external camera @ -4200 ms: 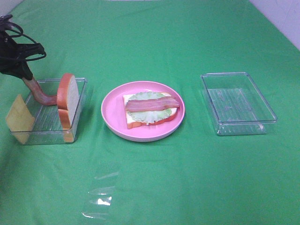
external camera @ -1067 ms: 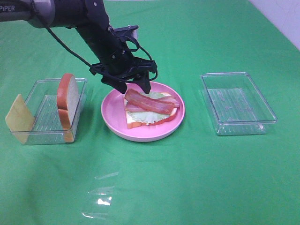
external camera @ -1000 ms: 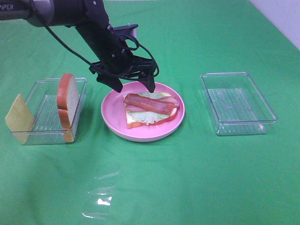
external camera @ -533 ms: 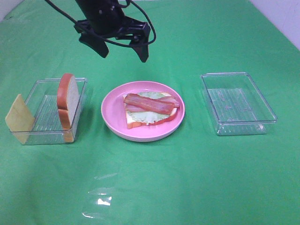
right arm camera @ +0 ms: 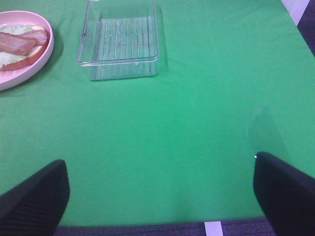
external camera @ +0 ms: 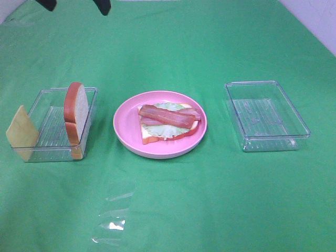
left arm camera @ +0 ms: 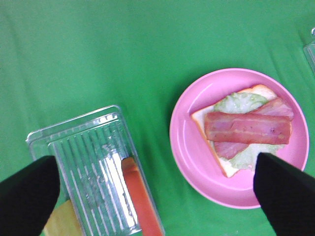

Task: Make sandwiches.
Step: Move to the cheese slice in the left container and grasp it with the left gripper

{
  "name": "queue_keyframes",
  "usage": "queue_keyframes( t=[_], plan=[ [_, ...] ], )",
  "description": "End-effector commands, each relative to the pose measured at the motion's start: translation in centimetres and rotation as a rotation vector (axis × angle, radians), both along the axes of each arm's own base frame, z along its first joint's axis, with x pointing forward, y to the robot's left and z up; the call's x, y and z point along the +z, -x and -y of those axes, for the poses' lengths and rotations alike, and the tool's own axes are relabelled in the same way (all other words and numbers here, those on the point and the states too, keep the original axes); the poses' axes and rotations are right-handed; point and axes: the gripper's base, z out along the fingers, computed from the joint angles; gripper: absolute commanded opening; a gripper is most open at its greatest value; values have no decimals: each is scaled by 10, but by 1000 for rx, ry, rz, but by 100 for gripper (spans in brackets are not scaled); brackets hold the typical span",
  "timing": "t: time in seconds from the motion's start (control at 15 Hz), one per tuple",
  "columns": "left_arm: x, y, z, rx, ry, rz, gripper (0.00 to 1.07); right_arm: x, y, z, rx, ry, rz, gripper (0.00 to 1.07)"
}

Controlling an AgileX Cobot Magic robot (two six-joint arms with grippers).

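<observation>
The green surface (external camera: 173, 210) fills every view. Two clear trays sit on it, well apart: the right tray (external camera: 270, 136) on one side and the left tray (external camera: 50, 152) on the other, with the round pink plate (external camera: 126, 131) between them.

The open-faced sandwich (external camera: 169, 122) lies flat on the plate: a white base slice, pale lettuce (external camera: 163, 131) over it, and two bacon strips (external camera: 168, 115) crossed on top. A second bread slice (external camera: 76, 110) stands on edge in the left tray, along the side nearer the plate. The cheese square (external camera: 21, 134) leans tilted at that tray's outer end; whether it is inside the wall cannot be told.

The left pincer (left arm camera: 157, 196) hangs high above the left tray and plate, jaws spread wide with nothing between them. The right pincer (right arm camera: 160, 196) is likewise spread and grips nothing, over bare cloth near the right tray.
</observation>
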Motion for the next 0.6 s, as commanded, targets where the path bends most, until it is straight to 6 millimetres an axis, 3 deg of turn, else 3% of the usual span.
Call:
queue_keyframes(
  t=[0.07,0.2,0.27,0.4,0.6],
  plan=[
    [-4,24,-37,73,-46,-144,100,0,3,0,-1,5,31,98],
    [-14,34,-58,118,-56,-196,100,0,3,0,-1,5,31,98],
    [-34,41,-77,165,-71,-273,100,0,3,0,-1,5,31,98],
    [-50,42,-86,193,-74,-307,100,0,3,0,-1,5,31,98],
    [-91,46,-105,258,-71,-348,100,0,3,0,-1,5,31,98]
  ],
)
